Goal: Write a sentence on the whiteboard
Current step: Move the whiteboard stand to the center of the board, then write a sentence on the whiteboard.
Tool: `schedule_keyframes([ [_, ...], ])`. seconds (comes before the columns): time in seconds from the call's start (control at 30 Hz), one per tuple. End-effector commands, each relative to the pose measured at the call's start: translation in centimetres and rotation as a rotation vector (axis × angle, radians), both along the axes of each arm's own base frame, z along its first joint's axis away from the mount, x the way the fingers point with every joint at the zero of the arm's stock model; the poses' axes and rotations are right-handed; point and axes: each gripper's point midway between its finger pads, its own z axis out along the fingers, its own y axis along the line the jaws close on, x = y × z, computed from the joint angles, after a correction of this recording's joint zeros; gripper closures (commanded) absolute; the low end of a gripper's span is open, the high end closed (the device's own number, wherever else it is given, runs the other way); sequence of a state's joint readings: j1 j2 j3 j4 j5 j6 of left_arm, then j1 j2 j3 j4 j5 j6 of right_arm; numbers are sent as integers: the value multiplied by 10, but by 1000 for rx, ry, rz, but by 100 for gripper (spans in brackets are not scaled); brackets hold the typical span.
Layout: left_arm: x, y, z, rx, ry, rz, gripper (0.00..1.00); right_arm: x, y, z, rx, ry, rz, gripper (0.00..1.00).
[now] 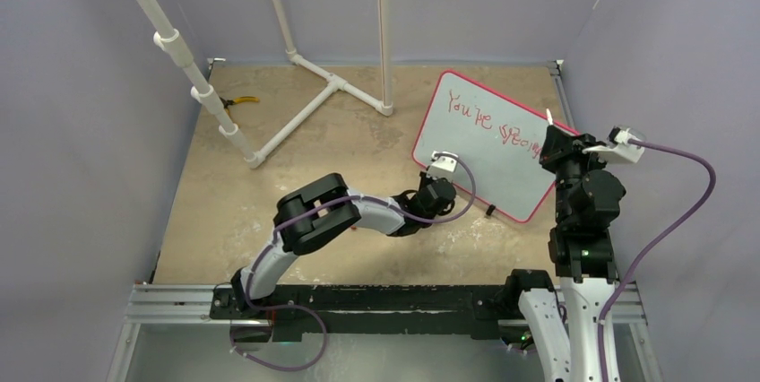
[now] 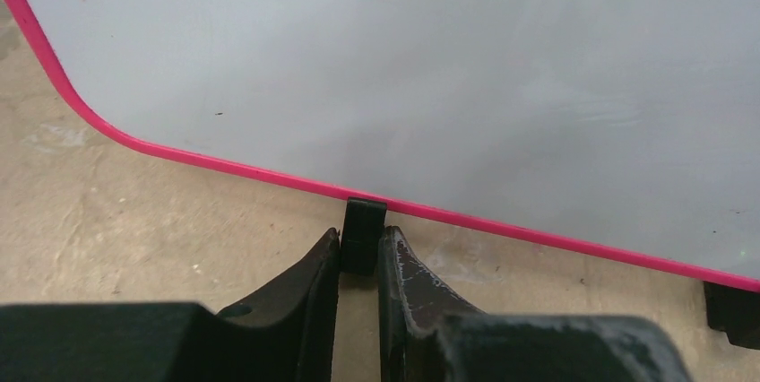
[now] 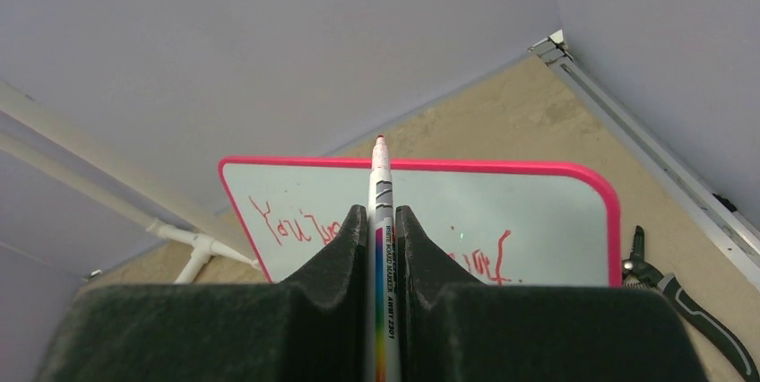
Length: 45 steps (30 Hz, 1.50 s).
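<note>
Sliding the board looks like the left arm's whole job at this moment: the left gripper (image 2: 361,243) is pinched nearly closed on a small black foot (image 2: 365,221) at the lower edge of the whiteboard (image 1: 479,162), the pink frame running just past its fingertips. The whiteboard stands upright toward the far right corner of the table, turned at an angle to the table's edges. The sentence (image 1: 491,122) runs in red along the board's upper part; I read "You're" and then a second word whose end is hidden behind the right arm, so I judge the writing to be partway through.

The right gripper (image 3: 384,216) is clamped on a white marker (image 3: 382,176), red tip bare and pointing out beyond the fingers, held above the right-hand end of the board; the tip is clear of the surface.

The board is probably light and stiff, with a glossy face, so pen pressure could skate it across the table. The frame or a foot is the sensible hold, well clear of the ink, which would likely smear. The marker's smooth, slim barrel may twist in the jaws under side load
</note>
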<state>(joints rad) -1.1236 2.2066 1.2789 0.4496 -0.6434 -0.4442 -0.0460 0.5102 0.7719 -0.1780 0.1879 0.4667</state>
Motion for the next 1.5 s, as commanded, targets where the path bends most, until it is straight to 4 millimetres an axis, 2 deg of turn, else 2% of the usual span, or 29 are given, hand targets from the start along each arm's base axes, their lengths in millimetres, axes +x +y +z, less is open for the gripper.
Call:
schedule_keyframes([
  [0.0, 11, 40, 16, 33, -58, 160, 100, 3, 4, 7, -22, -32, 24, 100],
  [0.27, 4, 80, 17, 62, -74, 251, 100, 8, 8, 11, -47, -42, 52, 100],
  [0.53, -8, 119, 22, 52, -71, 334, 100, 11, 30, 18, -107, -68, 180, 100],
  [0.7, -14, 139, 22, 42, -67, 375, 100, 11, 52, 11, -139, -72, 309, 100],
  [0.83, -17, 143, 23, 33, -61, 385, 100, 14, 66, -7, -143, -29, 393, 100],
  [1.03, -18, 142, 23, 19, -50, 383, 100, 23, 86, -51, -130, 93, 528, 100],
  [1.23, -18, 142, 22, 15, -46, 385, 100, 29, 89, -78, -105, 180, 553, 100],
  [1.33, -18, 140, 22, 11, -43, 382, 100, 33, 87, -87, -88, 219, 545, 100],
  [1.47, -18, 139, 23, 8, -44, 380, 100, 30, 86, -85, -83, 227, 537, 100],
])
